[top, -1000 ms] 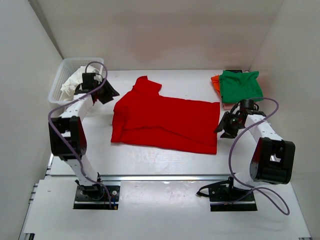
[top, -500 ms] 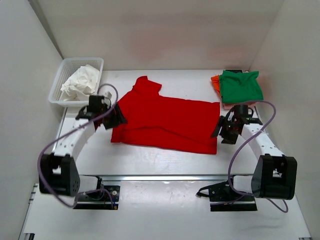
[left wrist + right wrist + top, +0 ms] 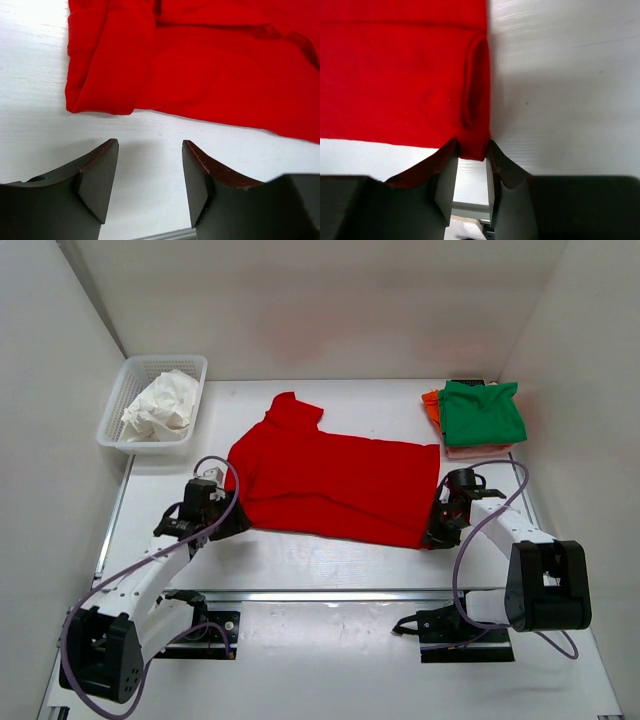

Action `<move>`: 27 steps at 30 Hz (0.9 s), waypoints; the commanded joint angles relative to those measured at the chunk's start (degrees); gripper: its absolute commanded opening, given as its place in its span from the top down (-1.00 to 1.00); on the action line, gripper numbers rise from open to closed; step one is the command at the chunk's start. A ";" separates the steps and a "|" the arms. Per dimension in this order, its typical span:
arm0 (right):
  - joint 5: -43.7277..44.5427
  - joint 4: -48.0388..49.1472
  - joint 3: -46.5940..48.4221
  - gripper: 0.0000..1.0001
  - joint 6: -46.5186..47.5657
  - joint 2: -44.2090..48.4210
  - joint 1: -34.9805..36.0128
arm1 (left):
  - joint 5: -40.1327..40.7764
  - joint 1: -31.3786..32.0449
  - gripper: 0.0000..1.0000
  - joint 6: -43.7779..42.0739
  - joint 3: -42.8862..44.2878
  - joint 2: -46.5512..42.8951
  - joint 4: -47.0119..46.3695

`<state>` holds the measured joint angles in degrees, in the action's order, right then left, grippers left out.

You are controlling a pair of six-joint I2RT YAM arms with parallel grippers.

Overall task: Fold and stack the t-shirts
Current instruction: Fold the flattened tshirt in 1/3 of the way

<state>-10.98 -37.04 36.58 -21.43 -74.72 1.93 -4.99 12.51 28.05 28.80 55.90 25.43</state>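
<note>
T-shirts: four counted. One red t-shirt (image 3: pixel 330 480), flat, mid-table (image 3: pixel 330 552). Three folded, stacked far right: green t-shirt (image 3: pixel 482 415) on top; orange t-shirt (image 3: pixel 431 405) and pink t-shirt (image 3: pixel 470 451) mostly hidden, edges only. Left gripper (image 3: pixel 150 175): jaws spread, empty, just short of red near-left corner. Right gripper (image 3: pixel 470 170): closing on red near-right corner. One basket (image 3: pixel 113 425), far left, holds crumpled white cloth (image 3: pixel 160 410).

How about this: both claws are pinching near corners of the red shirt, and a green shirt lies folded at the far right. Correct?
Neither is pinching yet. The right claw is still closing on a near corner of the red shirt. The left wrist view shows the left claw open over the table, short of the shirt. The green shirt is folded far right.
</note>
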 commanded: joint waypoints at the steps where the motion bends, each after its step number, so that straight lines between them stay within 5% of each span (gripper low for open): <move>1: 0.00 2.93 -0.98 0.51 -0.54 -0.69 0.18 | 6.47 1.55 -0.29 2.35 -2.77 -3.86 -6.18; 16: -0.96 3.90 -0.80 0.64 -0.37 -1.22 0.44 | 14.13 3.74 -0.10 1.83 -1.02 4.56 -8.73; 19: -1.41 4.25 -0.81 0.74 -0.19 -0.78 0.18 | 14.31 2.88 0.08 1.57 -1.63 5.10 -9.35; 21: -1.58 3.73 -0.98 1.00 0.33 -0.87 -0.09 | 14.66 2.08 0.56 0.60 -1.20 5.27 -9.00; 22: -1.59 3.20 -0.55 1.00 0.86 -1.22 -0.52 | 14.49 1.55 0.89 0.25 -1.11 5.27 -8.47; 23: -1.59 2.85 0.07 1.00 1.30 -1.57 -0.09 | 14.66 0.77 1.00 -0.97 -0.07 5.45 -7.42; 27: -0.72 -1.18 2.17 1.00 5.34 -3.15 -1.84 | 16.15 -0.47 1.00 -4.84 3.63 5.27 -5.13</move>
<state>-13.23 -35.40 36.64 -19.55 -76.53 1.13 8.71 13.08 26.94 28.01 61.58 19.53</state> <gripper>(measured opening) 0.030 0.021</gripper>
